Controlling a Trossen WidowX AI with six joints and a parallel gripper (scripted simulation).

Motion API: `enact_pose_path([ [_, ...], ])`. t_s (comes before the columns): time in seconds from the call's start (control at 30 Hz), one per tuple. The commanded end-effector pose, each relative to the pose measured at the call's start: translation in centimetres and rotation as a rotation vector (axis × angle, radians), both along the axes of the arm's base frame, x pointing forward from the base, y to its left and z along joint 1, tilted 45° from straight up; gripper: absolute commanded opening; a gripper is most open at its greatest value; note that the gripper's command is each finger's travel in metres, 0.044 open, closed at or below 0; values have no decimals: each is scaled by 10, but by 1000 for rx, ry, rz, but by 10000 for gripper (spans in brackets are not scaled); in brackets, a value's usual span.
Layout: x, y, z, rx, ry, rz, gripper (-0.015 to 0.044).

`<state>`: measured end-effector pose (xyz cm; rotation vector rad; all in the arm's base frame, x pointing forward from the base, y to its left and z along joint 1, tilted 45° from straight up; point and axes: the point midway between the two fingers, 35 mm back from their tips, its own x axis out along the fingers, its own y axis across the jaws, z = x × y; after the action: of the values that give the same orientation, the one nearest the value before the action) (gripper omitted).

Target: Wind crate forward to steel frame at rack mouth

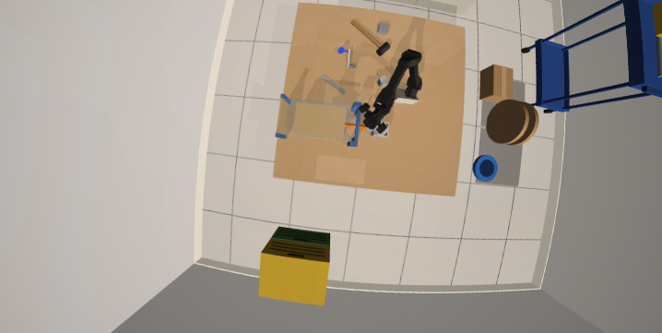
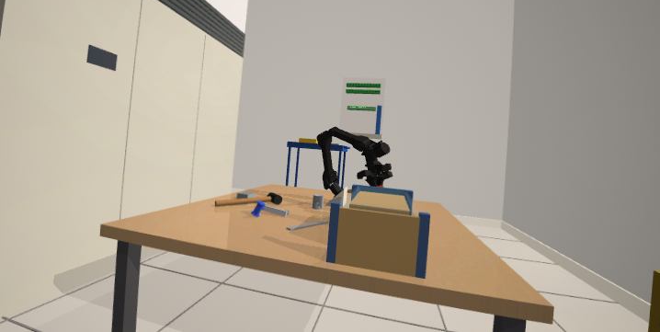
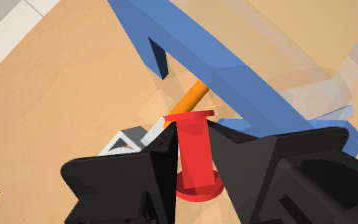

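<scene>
My gripper [image 3: 188, 124] [image 1: 372, 122] [image 2: 379, 183] is shut on the upright red knob [image 3: 196, 150] of the winch handle. It sits just above the grey winch [image 3: 124, 143] [image 1: 384, 132]. The handle's grey arm [image 3: 152, 131] runs from the knob towards the winch top. An orange strap [image 3: 192, 97] [image 1: 350, 124] leads from the winch under the blue steel frame [image 3: 240, 70] [image 1: 355, 142] [image 2: 382, 189] into the clear-panelled cubby. The tan crate [image 1: 316, 120] [image 2: 378, 237] [image 3: 300, 30] sits flat inside, its front close behind the frame.
On the bench [image 1: 416, 160] lie a second crank with a blue knob [image 1: 345, 55] [image 2: 261, 208], a hammer [image 1: 368, 35] [image 2: 244, 200], a grey block [image 1: 384, 28], a grey cylinder [image 1: 382, 81] [image 2: 317, 201] and a flat steel bar [image 1: 333, 84] [image 2: 306, 225].
</scene>
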<state>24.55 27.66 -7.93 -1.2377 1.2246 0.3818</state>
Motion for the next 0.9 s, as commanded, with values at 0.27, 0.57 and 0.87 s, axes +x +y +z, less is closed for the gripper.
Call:
enact_pose_path([
  [0.27, -2, 17, -16, 24, 6, 1, 0],
  [0.57, -3, 24, -22, 25, 6, 1, 0],
  [0.87, -6, 30, -28, 25, 6, 1, 0],
])
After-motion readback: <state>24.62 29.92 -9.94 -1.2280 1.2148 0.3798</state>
